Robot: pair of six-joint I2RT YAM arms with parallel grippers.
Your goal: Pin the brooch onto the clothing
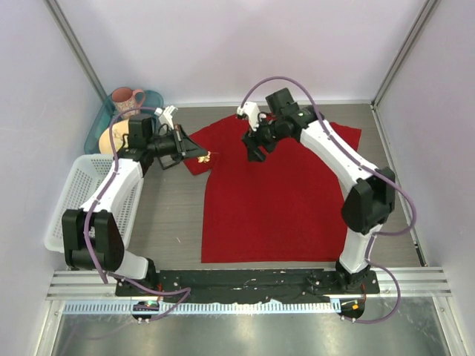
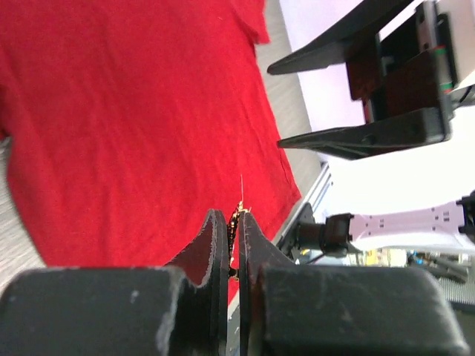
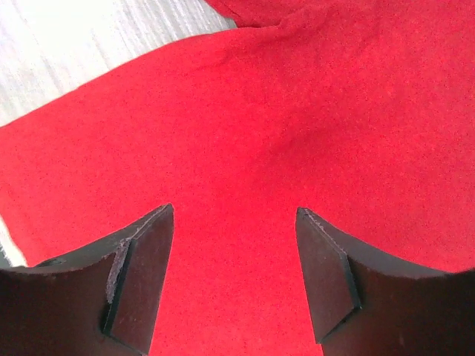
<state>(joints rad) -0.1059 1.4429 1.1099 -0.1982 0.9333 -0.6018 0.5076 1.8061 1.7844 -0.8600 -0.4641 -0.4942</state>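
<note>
Black fingers of the left gripper (image 2: 232, 222) fill the bottom of the left wrist view, pressed together and pinching the brooch (image 2: 237, 213), of which only a thin pale-and-gold edge and a fine pin rising from it show between the tips; the fingers hide the rest. Seen from above, the same gripper (image 1: 199, 152) lies over the shirt's sleeve on the view's left, with the brooch (image 1: 209, 156) a small pale speck at its tip, just beside the sleeve seam. The clothing (image 1: 274, 200), a red T-shirt, lies flat on the grey wood-grain table (image 1: 167, 215), hem toward the arm bases. The right gripper (image 3: 234, 210) hangs over the upper chest near the collar, its fingers spread with only red cloth showing between them; it stands near the left gripper but apart from it. Left of the shirt sit a white basket (image 1: 74, 193) and, farther back, a teal tray (image 1: 152, 98) holding a pink mug (image 1: 126, 98).
</note>
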